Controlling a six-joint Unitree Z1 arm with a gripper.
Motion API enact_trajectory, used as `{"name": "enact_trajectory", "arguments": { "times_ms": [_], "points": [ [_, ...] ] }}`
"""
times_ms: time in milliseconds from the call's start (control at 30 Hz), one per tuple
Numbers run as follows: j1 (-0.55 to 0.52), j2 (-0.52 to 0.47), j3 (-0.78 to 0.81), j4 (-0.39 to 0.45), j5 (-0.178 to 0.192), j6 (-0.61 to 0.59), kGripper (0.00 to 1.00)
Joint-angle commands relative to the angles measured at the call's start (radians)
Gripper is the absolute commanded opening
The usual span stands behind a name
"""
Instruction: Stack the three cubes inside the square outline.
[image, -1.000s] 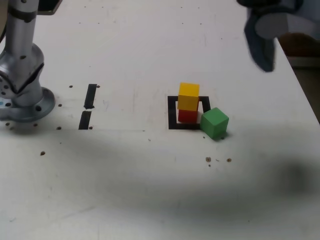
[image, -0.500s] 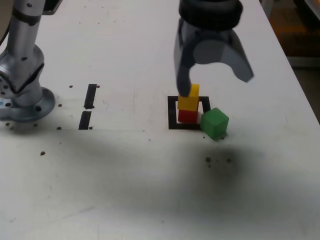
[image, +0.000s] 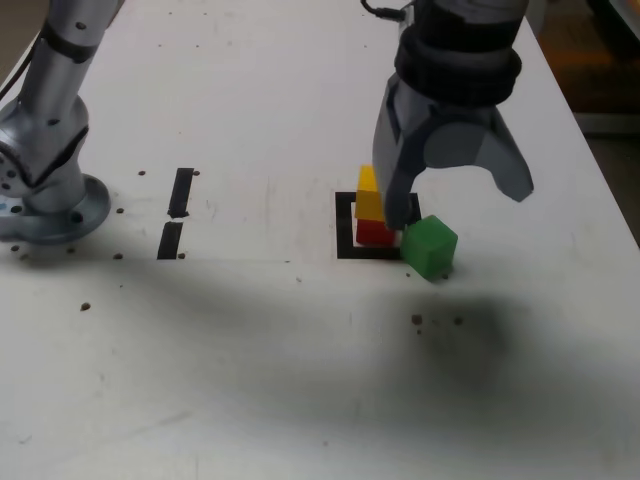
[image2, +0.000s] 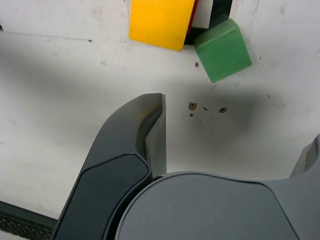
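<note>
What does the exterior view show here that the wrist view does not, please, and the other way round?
Only the exterior view shows the arm's base, the two short tape strips and the whole square outline with the red cube under the yellow one. Only the wrist view shows the inner face of one claw finger close up. Both show the open, empty claw, the yellow cube, the green cube at the outline's corner, and the small dark specks on the table.

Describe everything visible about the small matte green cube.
The small matte green cube is plain, solid-coloured and sharp-edged, resting flat on the white table, turned slightly askew. It sits at the black tape square outline, on its corner at the exterior view's right, beside the red-and-yellow stack, unstacked. The open gripper hangs above, not holding it.
</note>
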Motion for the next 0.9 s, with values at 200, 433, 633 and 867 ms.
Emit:
{"name": "enact_trajectory", "arguments": {
  "times_ms": [200, 433, 633, 867],
  "points": [
    [0.001, 0.006, 0.005, -0.048, -0.017, -0.067, 1.00],
    [0.003, 0.010, 0.028, -0.098, -0.045, -0.125, 1.00],
    [0.003, 0.018, 0.050, -0.105, -0.053, -0.198, 1.00],
    [0.005, 0.045, 0.060, -0.129, -0.027, -0.263, 1.00]
  ]
}}
